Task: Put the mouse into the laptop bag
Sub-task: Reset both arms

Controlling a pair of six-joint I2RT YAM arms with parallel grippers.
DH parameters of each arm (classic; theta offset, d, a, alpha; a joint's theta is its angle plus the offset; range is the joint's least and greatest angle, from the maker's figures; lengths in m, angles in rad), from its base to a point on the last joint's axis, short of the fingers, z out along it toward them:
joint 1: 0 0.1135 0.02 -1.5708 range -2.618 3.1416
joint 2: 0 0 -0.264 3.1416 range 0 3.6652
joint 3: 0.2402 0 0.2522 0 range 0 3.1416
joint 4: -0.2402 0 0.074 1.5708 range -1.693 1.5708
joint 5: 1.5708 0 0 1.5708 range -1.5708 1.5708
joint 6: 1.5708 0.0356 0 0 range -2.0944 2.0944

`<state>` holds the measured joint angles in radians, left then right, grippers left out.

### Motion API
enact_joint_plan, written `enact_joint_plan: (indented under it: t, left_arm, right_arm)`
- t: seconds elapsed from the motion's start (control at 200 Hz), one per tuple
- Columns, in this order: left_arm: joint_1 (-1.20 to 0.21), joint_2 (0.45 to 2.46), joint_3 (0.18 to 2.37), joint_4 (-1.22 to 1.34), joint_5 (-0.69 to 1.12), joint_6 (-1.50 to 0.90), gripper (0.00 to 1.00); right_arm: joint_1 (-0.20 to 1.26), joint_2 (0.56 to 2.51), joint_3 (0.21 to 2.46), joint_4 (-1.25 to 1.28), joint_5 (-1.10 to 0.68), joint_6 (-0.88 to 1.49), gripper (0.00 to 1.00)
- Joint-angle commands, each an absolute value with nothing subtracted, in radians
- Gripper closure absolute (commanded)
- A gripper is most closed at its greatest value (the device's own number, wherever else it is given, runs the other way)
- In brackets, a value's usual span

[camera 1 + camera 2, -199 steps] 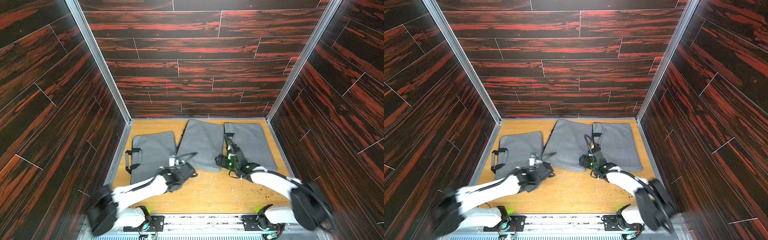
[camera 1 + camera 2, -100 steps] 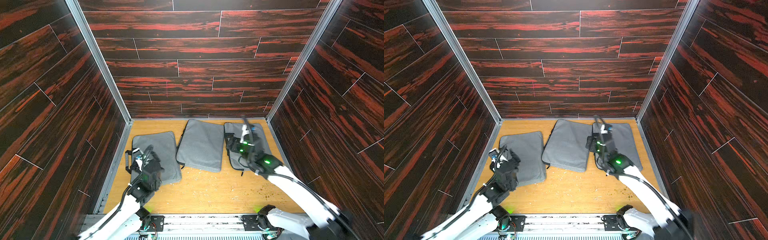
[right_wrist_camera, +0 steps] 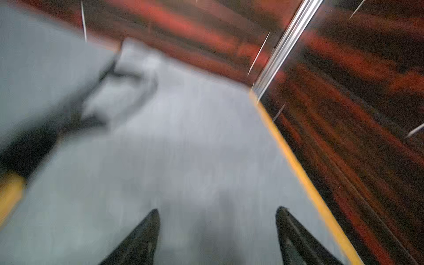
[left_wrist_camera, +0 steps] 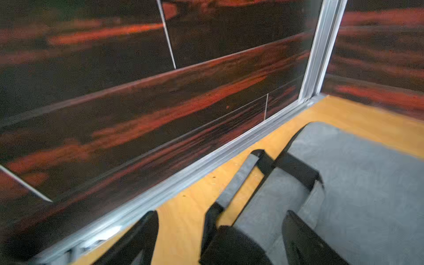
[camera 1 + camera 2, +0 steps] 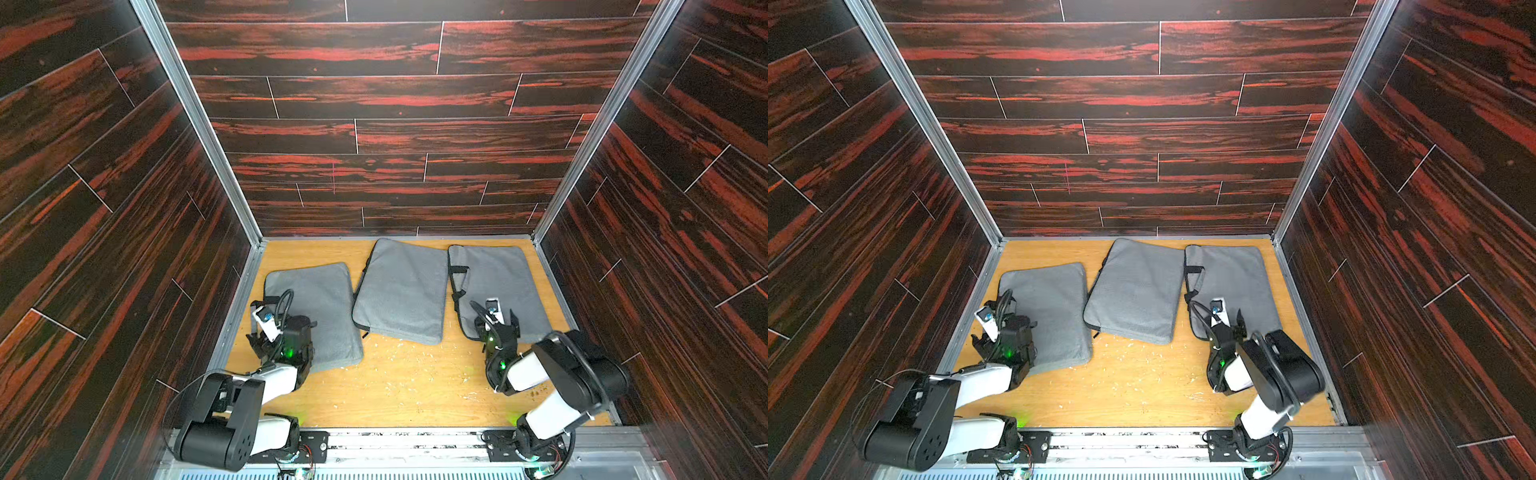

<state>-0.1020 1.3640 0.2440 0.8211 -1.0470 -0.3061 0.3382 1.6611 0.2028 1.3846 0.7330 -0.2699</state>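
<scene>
Left wrist view: your left gripper [image 4: 221, 213], jaws apart, sits over the left laptop bag's [image 4: 367, 183] handle [image 4: 238, 181], beside the wall rail [image 4: 206, 163]. Your right gripper [image 3: 218, 209], open and empty, hangs over the right laptop bag [image 3: 183, 149] near the wall [image 3: 344, 114]. The mouse is not in view.

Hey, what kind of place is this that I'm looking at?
Most likely a robot test cell in a lab: two robot arms bolted to a rail at the front, wood-pattern wall panels in aluminium framing boxing in a plywood floor, and three grey laptop bags laid out on it.
</scene>
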Motion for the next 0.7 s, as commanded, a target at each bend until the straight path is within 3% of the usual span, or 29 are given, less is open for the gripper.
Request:
enact_joint_plan:
  t: [0.0, 0.02, 0.045, 0.065, 0.13, 0.276, 0.311, 0.341, 0.391, 0.481, 0.576, 0.696]
  left_arm:
    - [-0.072, 1.434, 0.243, 1.07, -0.971, -0.276, 0.14]
    - [-0.072, 1.434, 0.251, 1.054, -0.961, -0.271, 0.14]
    - [-0.072, 1.428, 0.265, 1.015, -0.951, -0.273, 0.14]
    - [-0.073, 1.42, 0.277, 0.976, -0.944, -0.277, 0.14]
    - [-0.072, 1.392, 0.314, 0.86, -0.884, -0.274, 0.14]
    - [-0.069, 1.434, 0.314, 0.929, -0.672, -0.164, 0.18]
    - [-0.066, 1.464, 0.324, 0.925, -0.535, -0.119, 0.02]
    - [-0.065, 1.538, 0.327, 1.016, -0.437, -0.063, 0.0]
    - [-0.069, 1.645, 0.3, 1.267, -0.514, -0.015, 0.0]
    - [-0.062, 1.507, 0.358, 0.887, -0.47, -0.098, 0.0]
    - [-0.051, 1.598, 0.351, 1.077, -0.511, -0.081, 0.0]
    - [-0.048, 1.532, 0.392, 0.862, -0.493, -0.119, 0.0]
  right_arm:
    - [0.229, 1.631, 0.166, 1.631, 0.657, -0.178, 0.19]
    - [0.188, 1.611, 0.142, 1.631, 0.617, -0.117, 0.18]
    - [0.138, 1.586, 0.115, 1.63, 0.571, -0.052, 0.05]
    - [0.104, 1.57, 0.099, 1.626, 0.539, -0.017, 0.02]
    - [0.067, 1.559, 0.084, 1.629, 0.506, 0.012, 0.01]
    - [0.063, 1.562, 0.081, 1.628, 0.461, 0.01, 0.02]
    - [0.06, 1.581, 0.087, 1.628, 0.384, -0.011, 0.02]
    - [0.059, 1.622, 0.096, 1.63, 0.316, -0.038, 0.02]
    - [0.078, 1.637, 0.126, 1.608, 0.319, -0.062, 0.02]
    - [0.07, 1.642, 0.119, 1.631, 0.334, -0.052, 0.02]
    - [0.071, 1.643, 0.12, 1.63, 0.34, -0.053, 0.01]
    - [0.073, 1.644, 0.121, 1.631, 0.344, -0.054, 0.02]
